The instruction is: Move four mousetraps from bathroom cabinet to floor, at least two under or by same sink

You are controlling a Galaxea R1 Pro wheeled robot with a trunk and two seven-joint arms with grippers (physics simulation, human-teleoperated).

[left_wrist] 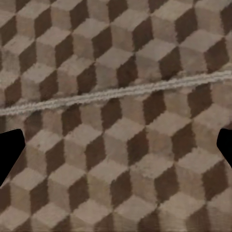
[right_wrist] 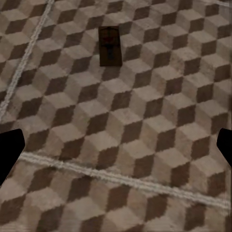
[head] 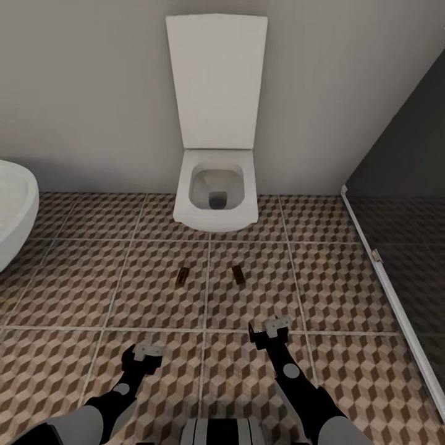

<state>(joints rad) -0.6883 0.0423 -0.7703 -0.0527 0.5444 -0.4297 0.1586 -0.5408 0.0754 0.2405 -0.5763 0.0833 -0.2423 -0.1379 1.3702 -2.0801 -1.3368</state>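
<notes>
The cube-patterned floor [head: 74,296] runs to a grey wall, where a white toilet [head: 216,198] stands lid up. A sink [head: 12,210] is cut off at the left, dark glass [head: 408,204] at the right. Two mousetraps [head: 183,277] [head: 238,275] lie flat before the toilet, apart; their detail is too small to read. Left gripper [head: 143,353] and right gripper [head: 271,326] hang open, empty; the right wrist view shows one trap [right_wrist: 109,46].

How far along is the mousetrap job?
Done: two mousetraps, one and another, lie on the bathroom floor in front of the toilet. In hand: nothing; left gripper and right gripper are open and empty. Left: two more traps, plus getting two by the sink.
</notes>
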